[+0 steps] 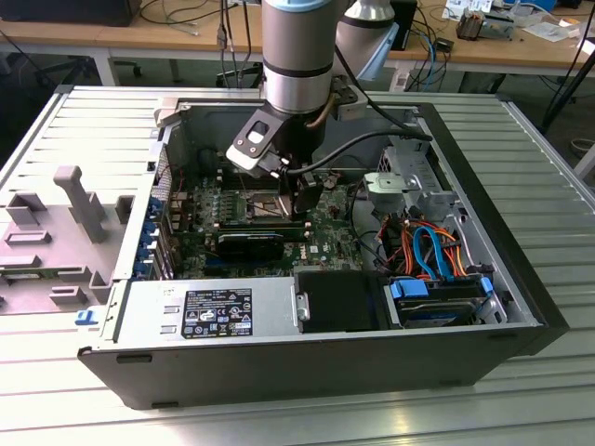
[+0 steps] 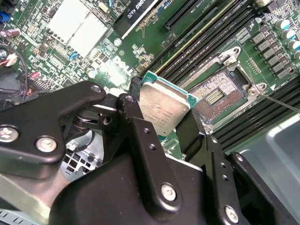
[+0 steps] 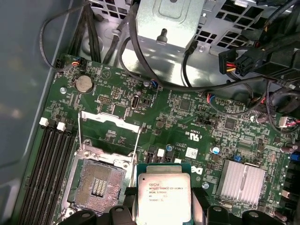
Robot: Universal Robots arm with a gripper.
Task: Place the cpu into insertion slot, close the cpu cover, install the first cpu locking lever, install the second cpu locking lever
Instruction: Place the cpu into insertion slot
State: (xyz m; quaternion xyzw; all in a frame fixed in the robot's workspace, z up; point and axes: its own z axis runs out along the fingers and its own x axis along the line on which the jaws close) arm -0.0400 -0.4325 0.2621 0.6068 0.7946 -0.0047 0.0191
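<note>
Silver-grey square metal-topped cpu (image 3: pixel 164 197) is gripped on 2 opposite edges by black gripper (image 2: pixel 161 115) | jaws narrowed onto chip | held over green circuit board (image 3: pixel 187 117), just beside uncovered dark-centred insertion slot (image 3: pixel 99 183)

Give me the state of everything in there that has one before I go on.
cpu, gripped by the tool, not in the slot.
tool, shut on the cpu.
slot, empty, contacts bare.
cover, swung open, off the slot.
case, lying flat, side open.
</note>
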